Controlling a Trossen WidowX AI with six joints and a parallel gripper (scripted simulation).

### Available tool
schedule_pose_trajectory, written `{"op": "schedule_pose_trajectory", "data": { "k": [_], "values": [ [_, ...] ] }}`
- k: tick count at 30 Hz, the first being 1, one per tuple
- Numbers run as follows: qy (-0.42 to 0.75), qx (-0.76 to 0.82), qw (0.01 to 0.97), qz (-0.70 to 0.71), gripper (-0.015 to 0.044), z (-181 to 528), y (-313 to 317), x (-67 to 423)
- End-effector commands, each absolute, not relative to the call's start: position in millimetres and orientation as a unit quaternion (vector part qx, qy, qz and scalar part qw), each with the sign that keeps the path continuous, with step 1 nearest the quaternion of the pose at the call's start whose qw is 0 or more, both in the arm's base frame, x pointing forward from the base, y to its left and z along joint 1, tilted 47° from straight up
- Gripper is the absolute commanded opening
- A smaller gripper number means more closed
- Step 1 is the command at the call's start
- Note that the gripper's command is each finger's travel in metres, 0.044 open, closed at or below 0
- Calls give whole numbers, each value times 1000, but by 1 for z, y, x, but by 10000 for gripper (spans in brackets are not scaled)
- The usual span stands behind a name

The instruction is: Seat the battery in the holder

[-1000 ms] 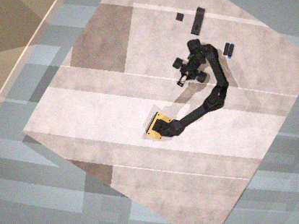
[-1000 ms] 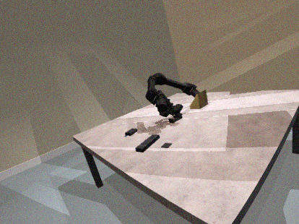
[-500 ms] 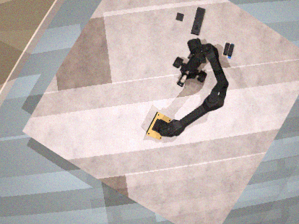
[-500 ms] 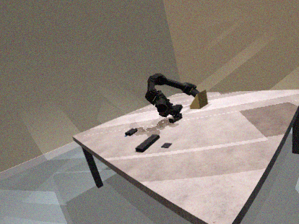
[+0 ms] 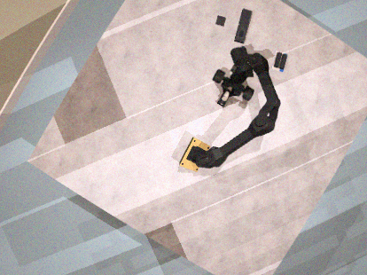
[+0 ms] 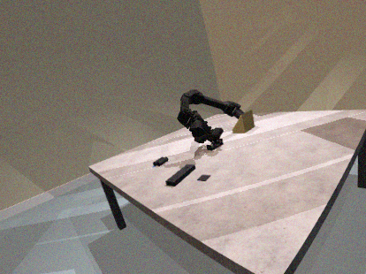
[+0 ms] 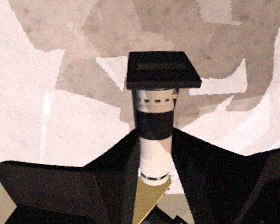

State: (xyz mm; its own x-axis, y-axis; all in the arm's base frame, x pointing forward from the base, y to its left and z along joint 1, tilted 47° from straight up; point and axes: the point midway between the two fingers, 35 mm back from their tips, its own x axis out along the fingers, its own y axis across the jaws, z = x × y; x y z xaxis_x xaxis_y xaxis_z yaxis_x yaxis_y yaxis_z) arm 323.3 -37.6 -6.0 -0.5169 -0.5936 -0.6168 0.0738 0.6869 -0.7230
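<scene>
The battery (image 7: pixel 156 125) (image 5: pixel 226 96), white with a black band and a metallic band, is between the fingers of my gripper (image 7: pixel 153 133) (image 5: pixel 226 94) (image 6: pixel 214 143), which is shut on it. In the wrist view, the raised black end wall of the holder (image 7: pixel 162 77) (image 5: pixel 220 104) stands right at the battery's far, metallic-banded end. Thin dark side walls show along that part. The spring is not visible there. The battery's near end, with a thin dark ring, shows low between the fingers. The holder's other end and the lip are hidden, so I cannot tell whether the battery lies flat.
A long black block (image 5: pixel 243 26) (image 6: pixel 180 175), a small dark square (image 5: pixel 221 20) (image 6: pixel 203 178) and a small black object with a blue tip (image 5: pixel 280 61) (image 6: pixel 160 161) lie on the table beyond the gripper. The yellow mount (image 5: pixel 190 163) (image 6: pixel 244 124) is at the arm's base.
</scene>
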Motion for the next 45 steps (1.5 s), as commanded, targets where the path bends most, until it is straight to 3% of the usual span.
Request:
{"op": "schedule_pose_trajectory", "data": {
  "k": [1,45],
  "values": [
    [787,-165,472,-360,76,-4,-39,329],
    [757,-183,528,-338,76,-10,-41,327]
  ]
}}
